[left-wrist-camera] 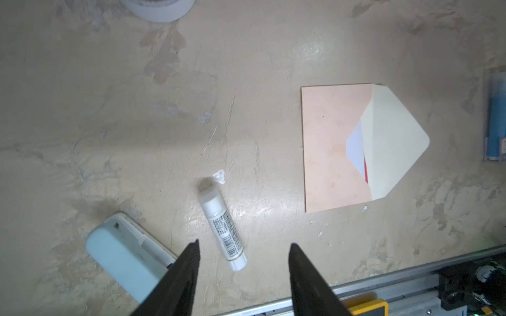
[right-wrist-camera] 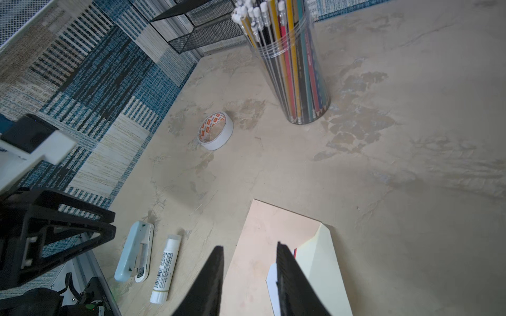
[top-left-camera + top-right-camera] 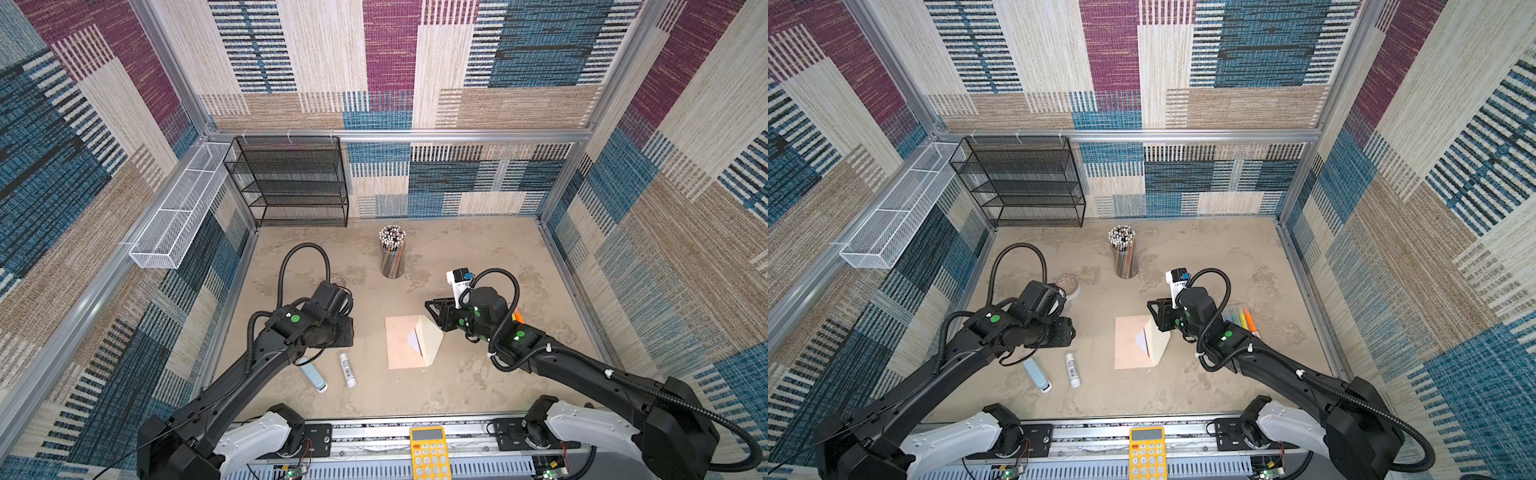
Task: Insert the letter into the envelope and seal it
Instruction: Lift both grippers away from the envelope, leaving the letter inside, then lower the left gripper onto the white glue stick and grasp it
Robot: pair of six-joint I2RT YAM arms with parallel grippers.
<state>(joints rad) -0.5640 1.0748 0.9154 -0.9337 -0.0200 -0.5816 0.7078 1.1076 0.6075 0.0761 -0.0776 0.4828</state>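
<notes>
The peach envelope (image 3: 401, 347) (image 3: 1129, 347) lies flat mid-table, its cream pointed flap (image 1: 394, 142) folded open to the right. The letter (image 1: 354, 147) is inside the envelope; only a white corner and a thin red edge show at the mouth. In the left wrist view my left gripper (image 1: 245, 243) is open and holds nothing, hovering left of the envelope over the glue stick (image 1: 223, 227). My right gripper (image 2: 249, 245) is open well above the table near the envelope's flap, gripping nothing.
A pale blue stapler (image 3: 313, 374) and the glue stick (image 3: 347, 369) lie left of the envelope. A pencil cup (image 3: 392, 253), tape roll (image 2: 215, 130), black mesh shelf (image 3: 291, 183) and white wire basket (image 3: 178, 212) stand behind. Markers (image 3: 1244, 318) lie right; a yellow calculator (image 3: 429, 453) sits at the front rail.
</notes>
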